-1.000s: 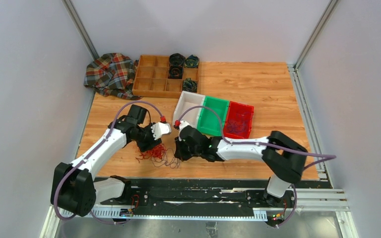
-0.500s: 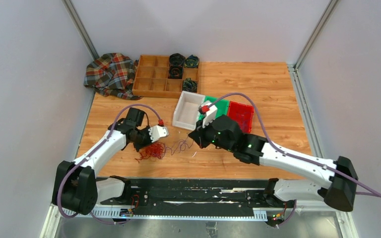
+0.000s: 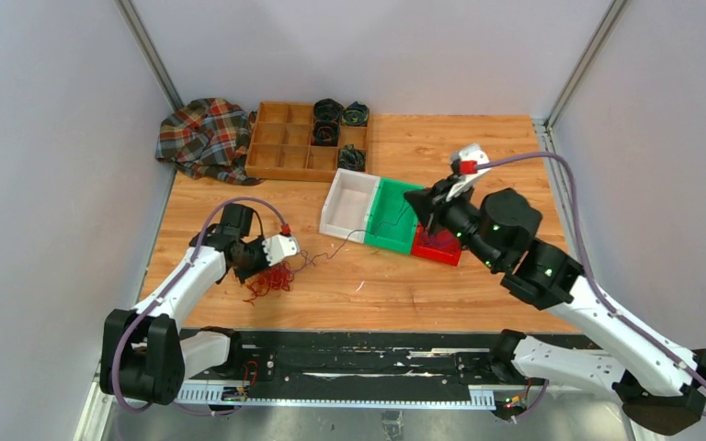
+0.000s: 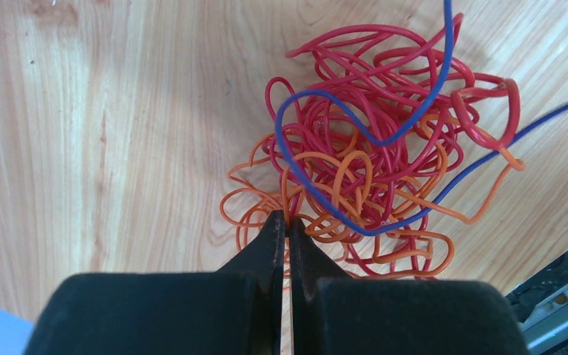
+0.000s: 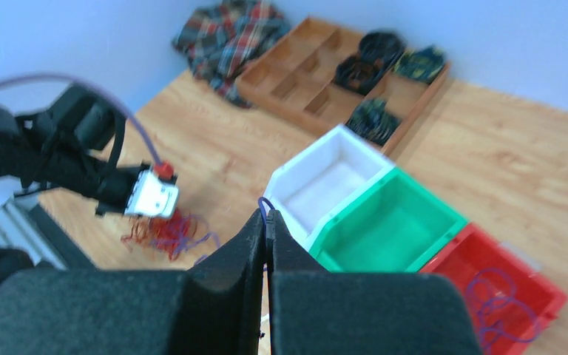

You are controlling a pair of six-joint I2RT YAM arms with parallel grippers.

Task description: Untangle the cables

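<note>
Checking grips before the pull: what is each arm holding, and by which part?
Left gripper, jaws shut, pinches an orange cable loop at the edge of the bunch. Right gripper pinches the purple cable at a small loop.

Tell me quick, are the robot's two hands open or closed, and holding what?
Left gripper: shut on an orange cable in the tangle.
Right gripper: shut on the purple cable.

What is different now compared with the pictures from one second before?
The left gripper closed on the tangle. The right gripper, shut on the purple cable, travelled right and away, above the bins, drawing that cable out. Bins, wooden tray and plaid cloth stayed put.
</note>
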